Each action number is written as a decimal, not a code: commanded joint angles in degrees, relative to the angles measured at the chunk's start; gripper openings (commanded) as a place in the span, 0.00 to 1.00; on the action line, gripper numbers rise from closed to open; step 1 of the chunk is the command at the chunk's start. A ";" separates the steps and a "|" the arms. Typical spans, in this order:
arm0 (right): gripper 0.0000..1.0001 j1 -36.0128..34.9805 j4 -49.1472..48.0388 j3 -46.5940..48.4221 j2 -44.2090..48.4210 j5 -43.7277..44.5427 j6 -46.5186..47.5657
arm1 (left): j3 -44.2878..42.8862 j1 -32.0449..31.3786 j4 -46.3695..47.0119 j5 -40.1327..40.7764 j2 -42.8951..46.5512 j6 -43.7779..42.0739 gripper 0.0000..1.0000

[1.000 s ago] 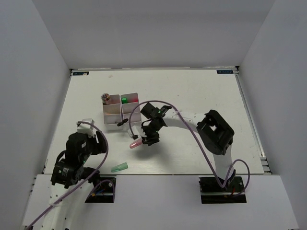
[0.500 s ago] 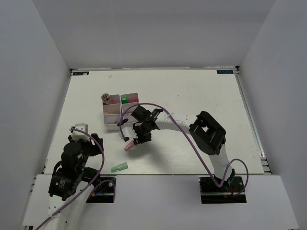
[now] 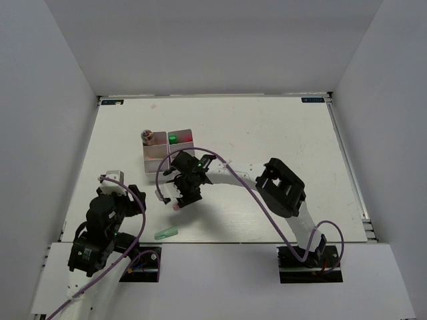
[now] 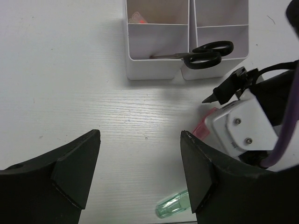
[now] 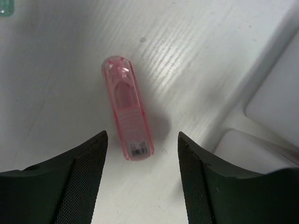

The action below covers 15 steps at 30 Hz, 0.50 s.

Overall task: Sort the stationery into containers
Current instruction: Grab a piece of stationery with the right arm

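Two white three-compartment trays [image 3: 155, 153] stand side by side at the left middle of the table, also seen in the left wrist view [image 4: 159, 70]. Black-handled scissors [image 4: 205, 53] lie across their near compartments. A pink marker [image 5: 127, 114] lies flat on the table, its near end between the fingers of my open, empty right gripper [image 5: 141, 135]. In the top view the right gripper [image 3: 179, 199] hangs over this marker [image 3: 175, 206], just in front of the trays. A pale green marker [image 3: 165, 233] lies near the front edge. My left gripper [image 4: 140, 135] is open and empty off to the left of it [image 4: 174, 205].
A small pink item [image 4: 136, 17] sits in a far compartment of the left tray. A green item [image 3: 173, 139] shows in the far compartment of the right tray. A corner of a tray [image 5: 275, 98] is close to the right finger. The right arm's purple cable [image 3: 230, 175] loops over the table.
My right gripper has moved left and nearer, past the trays' front. The pink marker has shifted left with it and now lies on the table. The left arm has drawn back slightly.
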<state>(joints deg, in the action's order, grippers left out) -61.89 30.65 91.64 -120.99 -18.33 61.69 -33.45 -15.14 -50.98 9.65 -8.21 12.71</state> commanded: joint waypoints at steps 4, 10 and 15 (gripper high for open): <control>0.63 -0.43 5.82 4.25 -3.81 -2.15 4.49 | -2.05 -0.16 -0.96 -1.21 0.03 0.74 0.80; 0.46 -0.08 10.73 7.06 -6.45 -3.55 5.98 | -2.41 -0.16 -1.75 -1.56 0.56 1.35 0.80; 0.44 -0.16 23.89 10.76 -8.82 -7.86 11.94 | -3.46 -0.07 -3.07 -2.09 1.09 2.05 0.80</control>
<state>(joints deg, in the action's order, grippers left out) -61.80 42.28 100.88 -127.74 -22.72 68.29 -34.54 -15.14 -52.90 8.38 -7.94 14.04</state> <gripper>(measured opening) 0.436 0.798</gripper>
